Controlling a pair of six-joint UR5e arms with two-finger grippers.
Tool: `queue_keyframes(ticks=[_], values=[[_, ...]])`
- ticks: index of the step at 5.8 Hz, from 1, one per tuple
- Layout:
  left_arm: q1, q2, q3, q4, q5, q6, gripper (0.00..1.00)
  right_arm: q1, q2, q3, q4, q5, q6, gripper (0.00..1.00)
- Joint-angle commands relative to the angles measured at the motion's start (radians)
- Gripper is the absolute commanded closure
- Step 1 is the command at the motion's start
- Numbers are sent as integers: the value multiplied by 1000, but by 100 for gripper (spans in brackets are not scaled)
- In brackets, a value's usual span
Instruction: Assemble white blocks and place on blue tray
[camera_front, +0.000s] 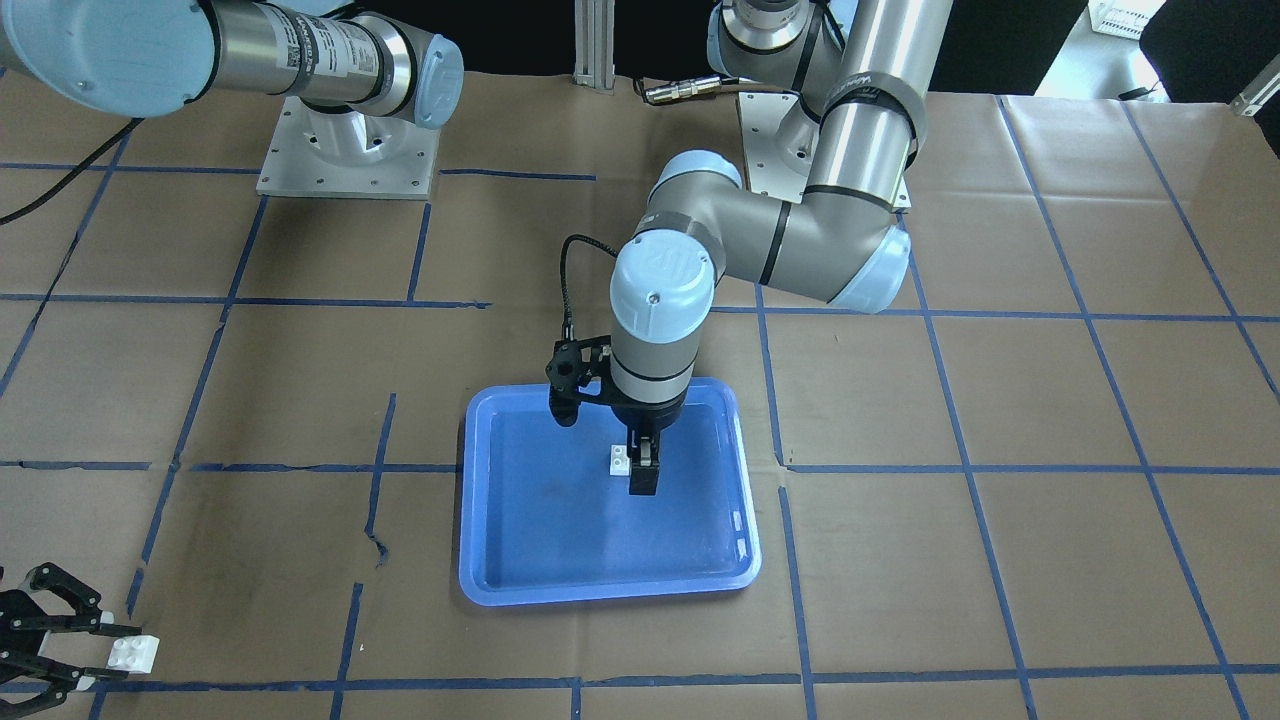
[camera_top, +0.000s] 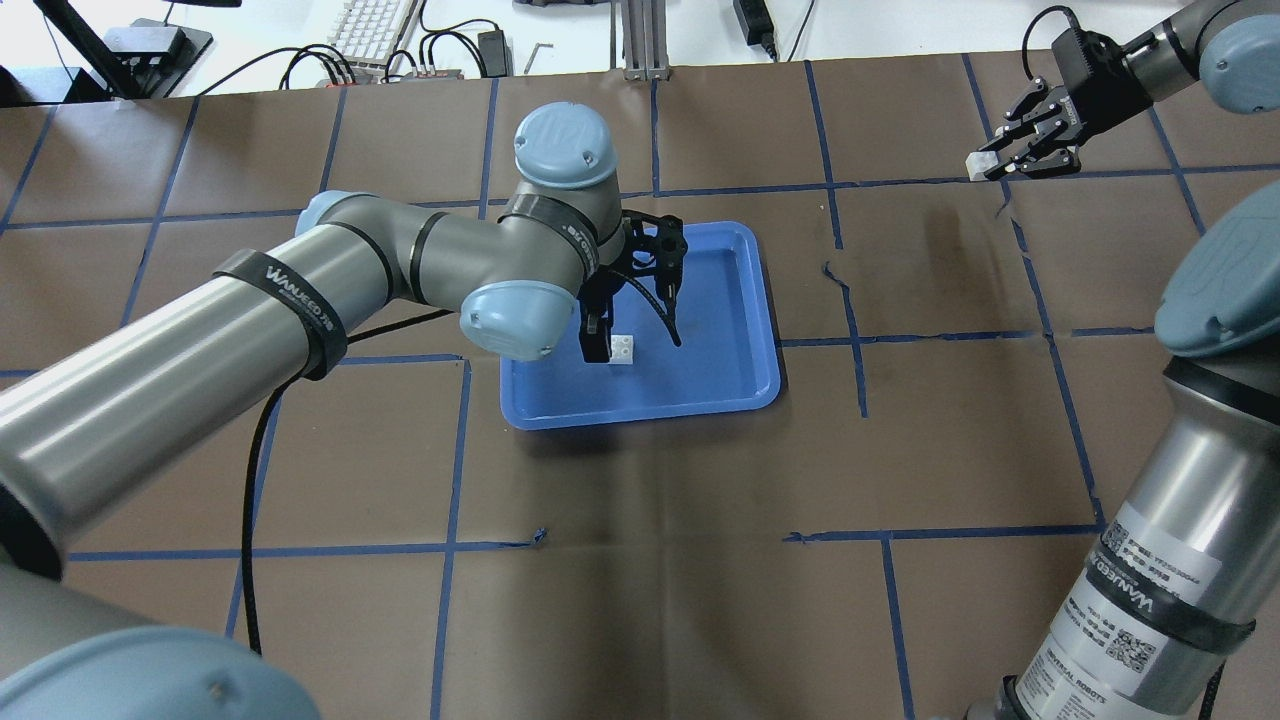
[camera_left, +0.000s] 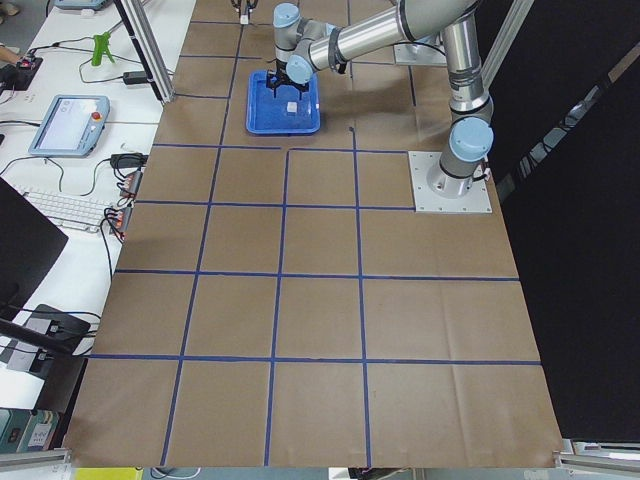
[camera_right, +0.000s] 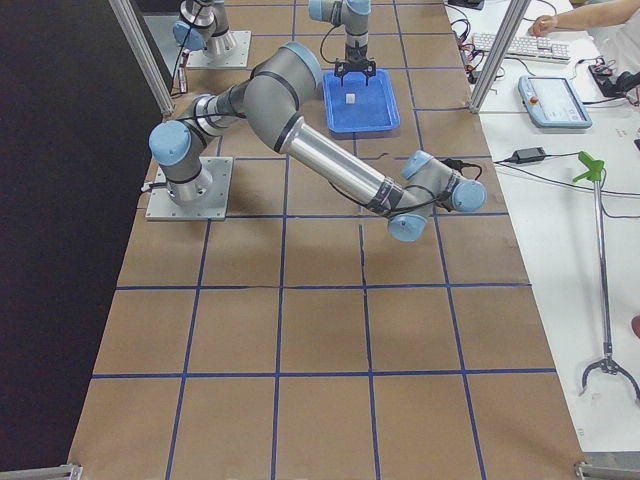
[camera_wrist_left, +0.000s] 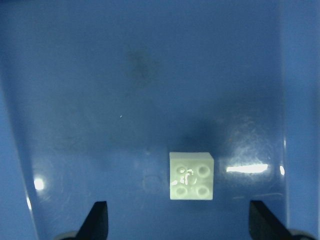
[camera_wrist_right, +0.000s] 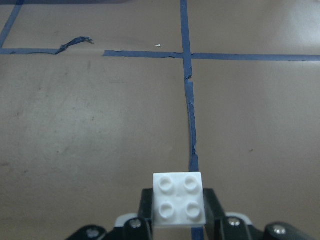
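Observation:
The blue tray (camera_front: 560, 540) lies mid-table and also shows in the overhead view (camera_top: 715, 385). One white block (camera_front: 621, 460) lies studs up on the tray floor (camera_wrist_left: 125, 100); it also shows in the overhead view (camera_top: 624, 350) and the left wrist view (camera_wrist_left: 191, 176). My left gripper (camera_front: 643, 466) hangs low over the tray, open, right beside this block without holding it. My right gripper (camera_top: 992, 167) is far off near the table's long edge, shut on the second white block (camera_wrist_right: 178, 202), which also shows in the front-facing view (camera_front: 135, 653).
The table is covered in brown paper with a blue tape grid (camera_top: 860, 340). The left arm's elbow (camera_front: 850, 250) hangs over the table behind the tray. Both arm bases (camera_front: 345, 150) stand at the robot's edge. A keyboard and cables (camera_top: 380, 30) lie beyond the far edge.

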Motion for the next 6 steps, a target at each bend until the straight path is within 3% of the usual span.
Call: queue_keyframes(ticks=[1,2,4,5,6], values=[[65,202,95,-366,-50,-6,1,13,-86,37,80,1,-39,69],[108,303,146,-568,-52,-34,1,37,-157,121,79,7,-39,69],[133,400,145,-618,-42,-315,1,134,-309,343,44,19,-30,69],[138,417,124,-600,-44,-543,1,186,-354,434,-48,22,-9,69],[158,428,121,-560,-1,-825,1,227,-373,512,-134,109,70,69]])
